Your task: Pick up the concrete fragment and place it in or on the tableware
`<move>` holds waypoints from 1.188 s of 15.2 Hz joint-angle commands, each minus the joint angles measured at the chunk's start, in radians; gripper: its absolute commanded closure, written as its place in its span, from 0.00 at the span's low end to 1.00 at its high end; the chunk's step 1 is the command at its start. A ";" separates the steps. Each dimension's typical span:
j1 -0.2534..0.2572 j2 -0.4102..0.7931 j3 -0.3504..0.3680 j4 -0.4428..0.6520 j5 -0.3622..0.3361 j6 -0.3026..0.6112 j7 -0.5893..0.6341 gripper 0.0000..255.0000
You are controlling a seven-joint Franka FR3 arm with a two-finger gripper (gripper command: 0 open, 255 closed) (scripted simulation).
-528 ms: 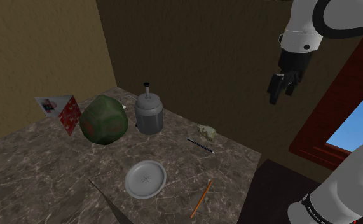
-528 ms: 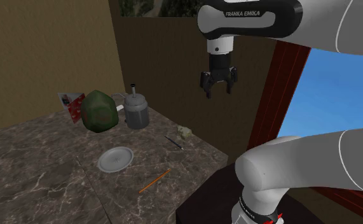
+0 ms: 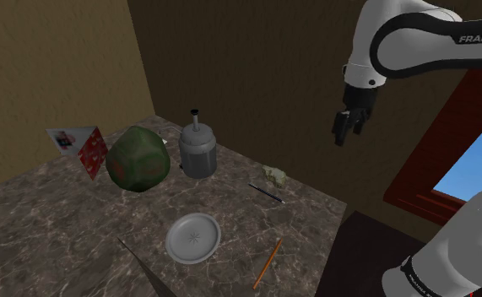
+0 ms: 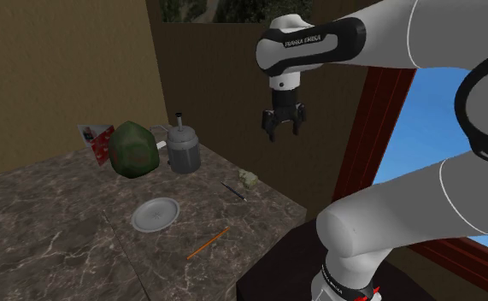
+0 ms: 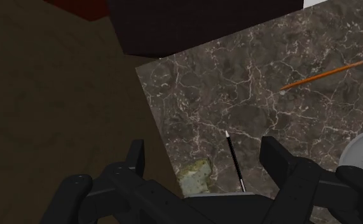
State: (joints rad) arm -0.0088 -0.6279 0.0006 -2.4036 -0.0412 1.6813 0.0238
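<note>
the gripper point(image 4: 283, 128) hangs above the marble surface point(image 3: 45, 228), fingers spread apart, holding nothing. below it the pale concrete fragment point(image 5: 196, 177) lies at the surface's wall-side edge, just beside a black pen point(image 5: 234, 162); the grey plate point(image 3: 193, 237) sits well apart, nearer the middle.

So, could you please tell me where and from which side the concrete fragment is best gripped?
Probably from straight above, across its middle: the concrete fragment is a small, low lump by the edge of the table, and a black pen lies close beside it, blocking a sideways approach.
</note>
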 commanded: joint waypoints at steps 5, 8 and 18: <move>0.013 0.198 -0.025 0.004 -0.007 0.196 -0.076 0.00; 0.020 0.305 -0.034 0.025 -0.006 0.282 -0.113 0.00; 0.032 0.686 -0.034 0.181 0.017 0.505 -0.235 0.00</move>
State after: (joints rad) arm 0.0366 -0.0065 -0.0174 -2.2321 -0.0271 2.1530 -0.1969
